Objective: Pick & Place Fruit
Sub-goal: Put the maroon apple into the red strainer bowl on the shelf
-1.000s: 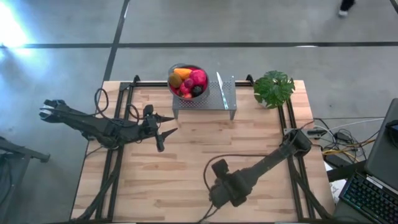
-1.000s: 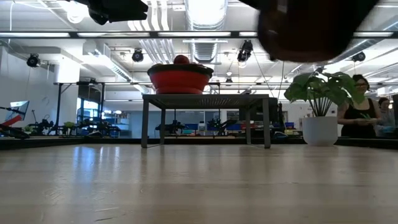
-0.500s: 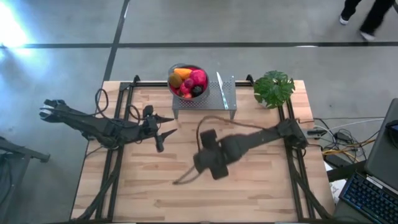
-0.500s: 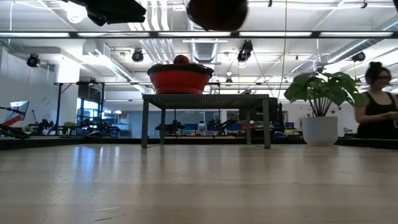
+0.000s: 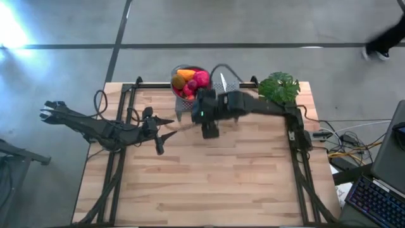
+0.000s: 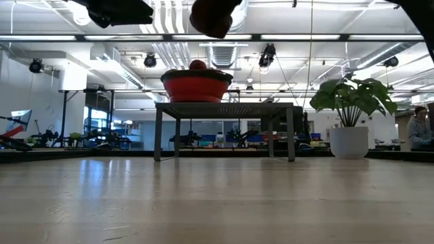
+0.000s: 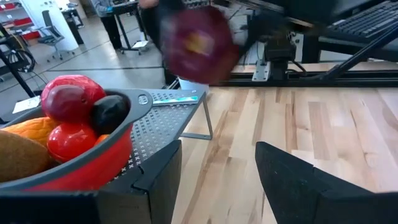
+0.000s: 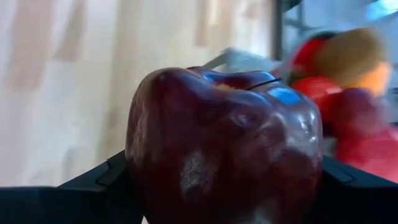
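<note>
A dark maroon fruit [image 8: 224, 149] fills the right wrist view, with my right gripper [image 5: 204, 117] shut on it, high over the table just in front of the bowl. It shows blurred in the left wrist view [image 7: 196, 43] and at the top of the low view [image 6: 211, 17]. The red-lined bowl [image 5: 179, 71] stands on a perforated metal stand [image 5: 218, 101] at the table's far edge, holding several fruits [image 7: 68, 115]. My left gripper [image 5: 169, 135] hangs open at the left of the stand, with nothing between its fingers. My right gripper pinches the maroon fruit between its two fingers [image 8: 93, 183], one on each flank [image 8: 140, 168] of its lower half. The fingers slant down from the table's right. The fruit is lifted clear, well above the table, its dimpled top [image 8: 242, 81] toward the wrist camera.
A green potted plant [image 5: 278, 88] stands at the far right corner beside the stand. A silver knife-like piece [image 5: 223, 82] lies on the stand's top. A person [image 6: 419, 127] shows in the room behind. The table's near half [image 5: 209, 183] is bare wood.
My right gripper has swung from the table's near edge toward its far edge and risen, carrying the maroon fruit, and now hangs just in front of the bowl's stand.
</note>
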